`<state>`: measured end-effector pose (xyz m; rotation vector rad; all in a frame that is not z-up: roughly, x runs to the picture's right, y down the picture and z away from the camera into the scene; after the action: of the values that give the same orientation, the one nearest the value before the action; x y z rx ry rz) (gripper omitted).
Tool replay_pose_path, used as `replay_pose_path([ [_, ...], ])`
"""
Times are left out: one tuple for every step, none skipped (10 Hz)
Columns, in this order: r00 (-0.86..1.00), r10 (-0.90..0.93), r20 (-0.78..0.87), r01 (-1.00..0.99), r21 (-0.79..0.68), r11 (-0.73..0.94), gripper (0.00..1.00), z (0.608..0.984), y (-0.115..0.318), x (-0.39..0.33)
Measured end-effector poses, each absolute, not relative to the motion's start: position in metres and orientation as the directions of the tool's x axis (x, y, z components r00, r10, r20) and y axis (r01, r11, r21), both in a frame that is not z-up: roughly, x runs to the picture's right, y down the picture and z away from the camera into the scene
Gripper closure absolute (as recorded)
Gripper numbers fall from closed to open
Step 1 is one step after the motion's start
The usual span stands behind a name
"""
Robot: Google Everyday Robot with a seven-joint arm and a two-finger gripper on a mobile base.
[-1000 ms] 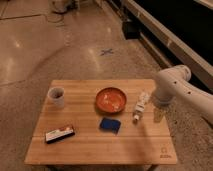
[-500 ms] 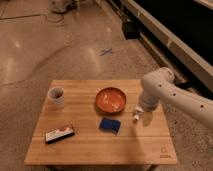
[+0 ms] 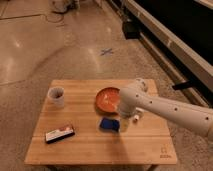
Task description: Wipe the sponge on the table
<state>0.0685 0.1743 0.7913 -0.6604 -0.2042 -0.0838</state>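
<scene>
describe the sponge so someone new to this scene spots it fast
On the wooden table, look just on the near side of the orange plate. The sponge is the small dark blue pad there, with the gripper beside its right; the block further left is black and white.

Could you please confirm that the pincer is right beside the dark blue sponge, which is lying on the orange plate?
Not quite. The camera view shows the sponge lying on the table, just on the near side of the orange plate, not on it. The rest holds: the pincer is right beside the sponge, at its right-hand edge in the picture.
</scene>
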Motion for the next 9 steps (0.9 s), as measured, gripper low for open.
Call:
replay_pose_path([
  [0.975,-0.012,0.221,0.146,-0.603,0.784,0.29,0.799,0.185,0.059],
  [0.974,-0.014,0.225,0.15,-0.604,0.783,0.29,0.805,0.191,0.052],
  [0.973,-0.013,0.231,0.153,-0.603,0.783,0.29,0.812,0.197,0.043],
  [0.972,-0.014,0.233,0.155,-0.6,0.785,0.29,0.821,0.199,0.034],
  [0.973,-0.008,0.232,0.149,-0.597,0.788,0.29,0.829,0.199,0.03],
  [0.974,-0.004,0.228,0.142,-0.594,0.792,0.29,0.834,0.197,0.028],
  [0.975,0.0,0.222,0.134,-0.589,0.797,0.29,0.841,0.193,0.028],
  [0.976,-0.002,0.218,0.132,-0.584,0.801,0.31,0.845,0.19,0.028],
  [0.976,-0.003,0.215,0.131,-0.581,0.804,0.38,0.847,0.187,0.028],
])
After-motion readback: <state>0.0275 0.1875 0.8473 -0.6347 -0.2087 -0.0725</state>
